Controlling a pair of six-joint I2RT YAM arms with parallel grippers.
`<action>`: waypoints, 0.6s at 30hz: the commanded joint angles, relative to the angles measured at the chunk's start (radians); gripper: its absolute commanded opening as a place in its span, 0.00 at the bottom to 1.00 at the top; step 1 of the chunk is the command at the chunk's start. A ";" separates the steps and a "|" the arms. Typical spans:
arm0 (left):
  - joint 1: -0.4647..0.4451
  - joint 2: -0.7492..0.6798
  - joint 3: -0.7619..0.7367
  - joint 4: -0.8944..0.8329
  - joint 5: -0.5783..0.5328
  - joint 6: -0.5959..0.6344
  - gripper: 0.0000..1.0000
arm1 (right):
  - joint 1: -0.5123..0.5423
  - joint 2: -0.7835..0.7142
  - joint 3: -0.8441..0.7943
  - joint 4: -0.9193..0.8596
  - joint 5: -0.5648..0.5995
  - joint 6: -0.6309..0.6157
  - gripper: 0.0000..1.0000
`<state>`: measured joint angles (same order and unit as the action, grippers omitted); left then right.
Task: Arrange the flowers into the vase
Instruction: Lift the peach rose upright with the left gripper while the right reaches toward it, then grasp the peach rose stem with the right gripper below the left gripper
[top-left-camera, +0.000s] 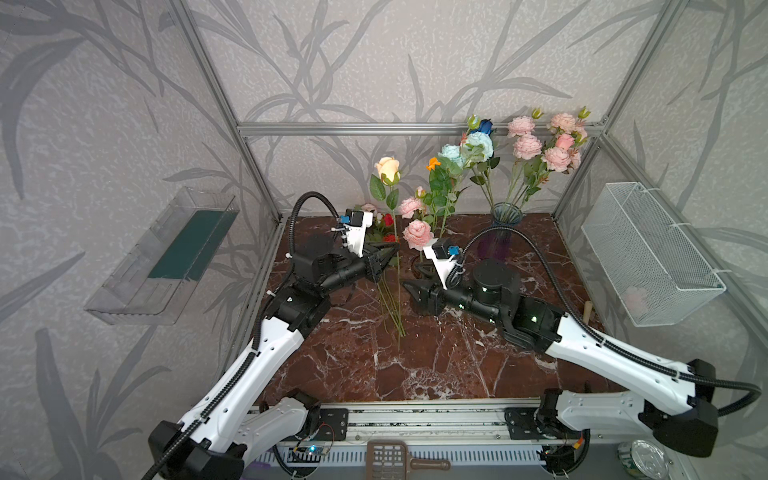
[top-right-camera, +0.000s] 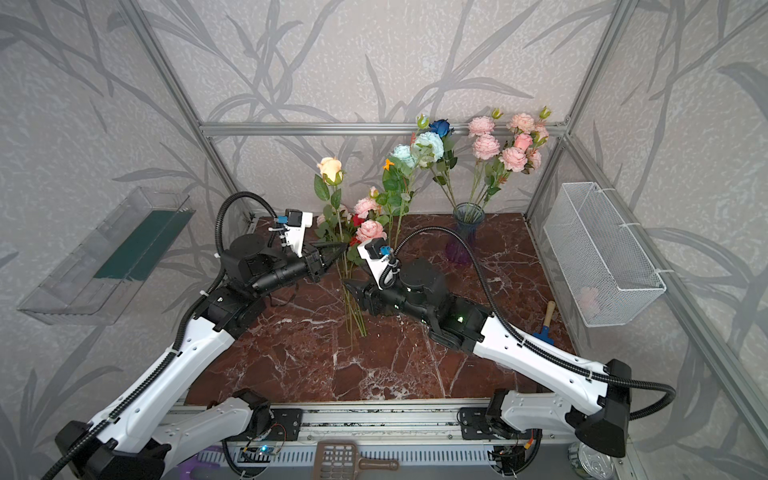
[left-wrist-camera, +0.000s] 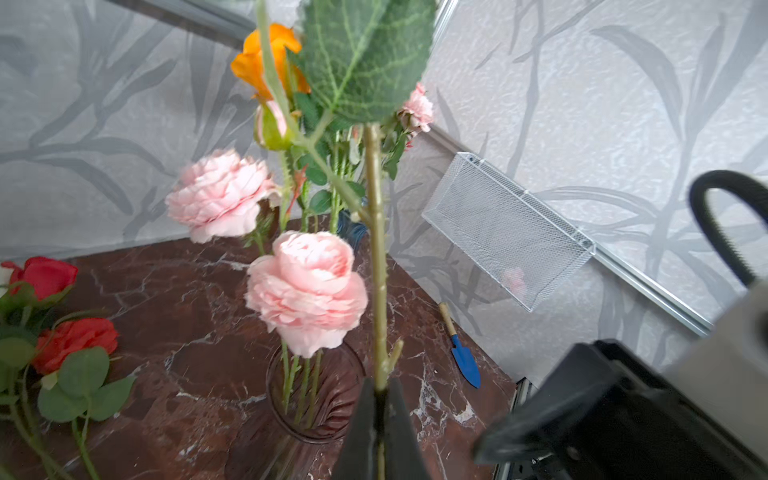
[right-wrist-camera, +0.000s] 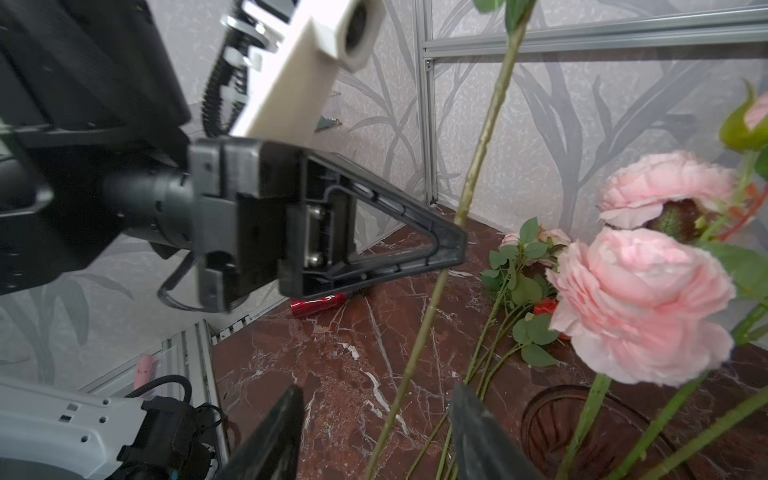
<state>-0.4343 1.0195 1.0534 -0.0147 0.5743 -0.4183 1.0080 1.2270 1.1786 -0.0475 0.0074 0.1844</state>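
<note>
Clamping tight on the cream rose (top-left-camera: 388, 168) by its stem, the left tool (top-left-camera: 393, 252) is holding it upright above the worktop (top-left-camera: 353, 365). At its 5 o'clock, the half-open right tool (top-left-camera: 409, 293) is straddling the lower stem, empty. The brown glass vase (left-wrist-camera: 316, 438) is sitting just beyond, at 1 o'clock.

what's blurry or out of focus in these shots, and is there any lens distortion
Left wrist view: the left gripper, shut on a stem, is out of focus at the frame edge; the pink bloom is fairly sharp. Right wrist view: the right gripper is blurred and that bloom looks soft. Both top views: crisp, though the frame posts splay outward.
</note>
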 joint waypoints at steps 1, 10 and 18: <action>-0.011 -0.035 -0.017 0.072 0.046 0.018 0.00 | 0.000 0.040 0.071 -0.025 0.012 -0.019 0.57; -0.014 -0.063 -0.036 0.108 0.055 0.005 0.00 | -0.013 0.130 0.127 0.009 0.021 0.040 0.23; -0.014 -0.093 -0.071 0.140 -0.001 0.008 0.58 | -0.016 0.101 0.077 0.101 0.026 0.073 0.00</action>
<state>-0.4442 0.9565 1.0096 0.0784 0.5949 -0.4171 0.9958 1.3575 1.2728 -0.0162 0.0257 0.2409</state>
